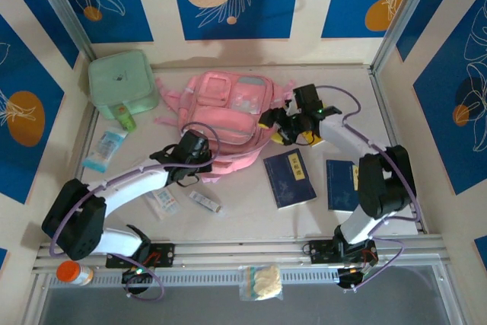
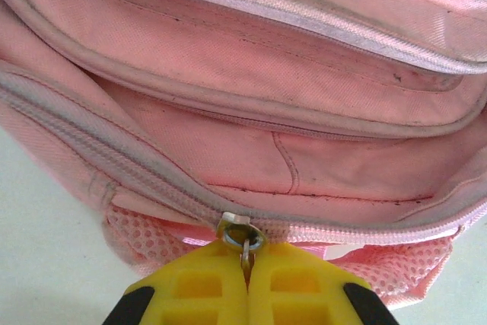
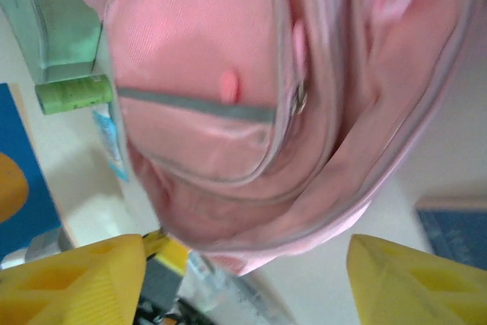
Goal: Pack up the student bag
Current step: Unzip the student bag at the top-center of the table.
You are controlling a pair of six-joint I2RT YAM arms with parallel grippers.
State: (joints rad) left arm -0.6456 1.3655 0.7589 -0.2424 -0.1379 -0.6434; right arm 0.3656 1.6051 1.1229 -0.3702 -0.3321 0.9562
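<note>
You have the large pink fabric backpack (image 1: 228,108) lying flat near the middle of the white table (image 1: 251,215), with its lower edge toward the arm bases. Behind it on the left sits a mint-green square soft case (image 1: 122,81), and a small green tube (image 1: 125,120) lies just beside the front of that case. To the right of the bag, near the base of the right arm, lies a dark blue booklet (image 1: 289,178), and a second dark blue booklet (image 1: 341,184) lies beside it.

Your left gripper (image 2: 247,268) is at the lower edge of the bag. Its yellow fingers (image 2: 198,287) are pressed together, and they pinch the small metal zipper pull (image 2: 242,237) between them. Pink mesh shows just under the zipper line.

Your right gripper (image 3: 243,283) is at the right side of the bag. It is released, with the two fingers spread wide apart and gripping nothing. The side of the bag bulges toward it. I cannot say surely whether a finger touches the fabric, because the wrist view is blurred there.
</note>
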